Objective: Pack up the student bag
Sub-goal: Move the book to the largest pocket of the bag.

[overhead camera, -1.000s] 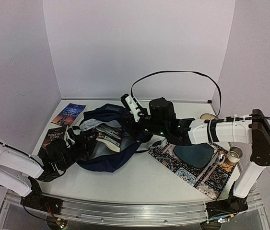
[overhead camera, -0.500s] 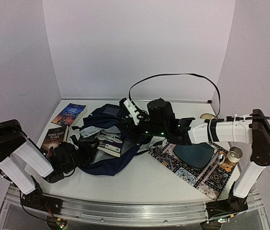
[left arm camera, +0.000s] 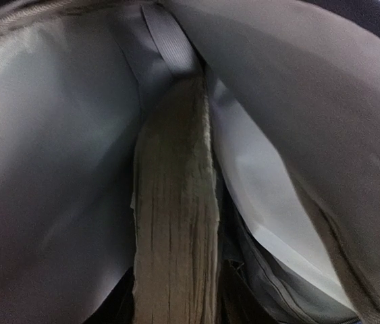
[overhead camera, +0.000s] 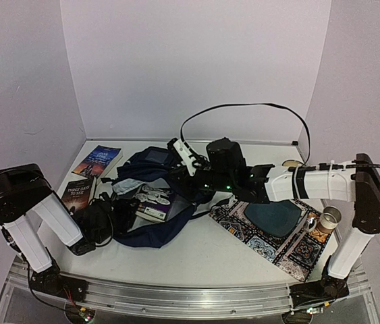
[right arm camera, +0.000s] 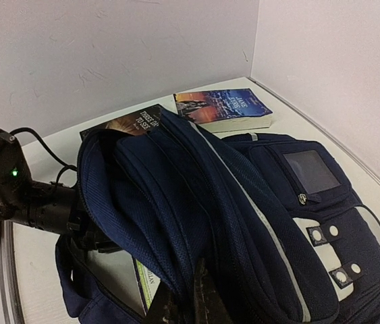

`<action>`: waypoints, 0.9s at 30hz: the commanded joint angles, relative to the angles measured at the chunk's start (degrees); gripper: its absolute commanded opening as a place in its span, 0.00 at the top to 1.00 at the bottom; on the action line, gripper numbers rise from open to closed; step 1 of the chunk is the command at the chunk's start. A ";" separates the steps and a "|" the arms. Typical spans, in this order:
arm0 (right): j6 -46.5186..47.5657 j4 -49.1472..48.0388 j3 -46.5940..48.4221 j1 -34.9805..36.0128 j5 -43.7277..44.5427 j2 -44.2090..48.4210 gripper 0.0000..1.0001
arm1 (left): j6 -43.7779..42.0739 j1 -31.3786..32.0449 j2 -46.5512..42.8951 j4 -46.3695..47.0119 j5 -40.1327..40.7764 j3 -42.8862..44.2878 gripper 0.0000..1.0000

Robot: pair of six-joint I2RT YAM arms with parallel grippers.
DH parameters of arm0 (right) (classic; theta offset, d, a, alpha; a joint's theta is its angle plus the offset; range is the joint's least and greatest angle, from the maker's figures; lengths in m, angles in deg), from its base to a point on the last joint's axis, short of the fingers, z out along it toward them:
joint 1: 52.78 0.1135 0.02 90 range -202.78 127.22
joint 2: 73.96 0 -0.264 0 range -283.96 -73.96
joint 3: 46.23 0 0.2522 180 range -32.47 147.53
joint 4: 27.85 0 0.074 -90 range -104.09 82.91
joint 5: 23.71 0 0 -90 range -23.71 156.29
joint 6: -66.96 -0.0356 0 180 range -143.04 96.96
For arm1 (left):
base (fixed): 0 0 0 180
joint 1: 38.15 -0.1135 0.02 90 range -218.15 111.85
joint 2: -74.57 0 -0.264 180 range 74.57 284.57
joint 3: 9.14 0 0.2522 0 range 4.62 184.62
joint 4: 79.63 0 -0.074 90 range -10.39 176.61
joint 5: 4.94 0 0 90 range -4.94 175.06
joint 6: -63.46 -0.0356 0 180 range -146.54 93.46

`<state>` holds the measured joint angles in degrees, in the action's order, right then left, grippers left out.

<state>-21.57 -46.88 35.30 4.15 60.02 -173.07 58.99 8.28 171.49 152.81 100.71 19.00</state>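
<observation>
Navy fabric of the student bag (overhead camera: 142, 235), left of centre on the counter (overhead camera: 196, 260), is pinched open by the clenched right pincer (right arm camera: 191, 302); one book (left arm camera: 174, 223) is lodged inside near the left pincer (overhead camera: 117, 208), whose state cannot be told, while a blue book (overhead camera: 98, 160) and a dark book (overhead camera: 77, 192) are left unpacked.

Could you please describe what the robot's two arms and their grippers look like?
Both arms have white boxy links between black joint housings: the left arm and the right arm. Each ends in a black wrist and gripper; the right gripper shows dark, narrow fingers. Green lights glow on both wrists. A thin black cable loops above the right arm.
</observation>
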 commanded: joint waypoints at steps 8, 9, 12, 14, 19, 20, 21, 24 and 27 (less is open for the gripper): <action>-1.04 -9.03 5.31 0.82 -0.17 2.01 1.00 | -8.05 -0.37 -5.75 -4.04 2.96 5.54 0.72; -1.04 -9.00 5.40 0.86 -0.23 1.91 1.00 | -7.33 -0.38 -5.24 -4.33 2.88 5.45 0.68; -1.04 -9.07 5.81 0.82 -0.50 1.49 1.00 | -5.45 -0.38 -2.99 -4.41 1.93 5.89 0.67; -1.04 -9.15 5.78 0.82 -0.59 1.56 1.00 | -7.19 -0.36 -2.12 -4.41 0.73 7.04 0.84; -1.04 -12.08 3.46 0.81 2.78 2.85 1.00 | -20.60 1.12 -6.77 -4.19 -1.07 8.87 1.00; -1.04 -12.78 2.95 0.82 3.93 3.16 1.00 | -22.24 1.59 -8.11 -4.12 -1.09 8.47 1.00; -1.04 -13.34 2.59 0.81 5.23 3.38 1.00 | -23.48 1.97 -9.30 -3.90 -1.26 8.00 1.00; -1.00 -14.62 2.17 0.76 8.59 3.78 1.00 | -26.12 2.82 -12.44 -0.64 -1.96 5.77 1.00; -0.85 -15.54 2.34 0.73 8.27 3.61 1.00 | -26.96 3.03 -12.98 5.85 -2.98 3.92 1.00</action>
<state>-21.81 -49.63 35.87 4.28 66.88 -173.18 38.18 10.34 162.12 143.42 100.89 23.73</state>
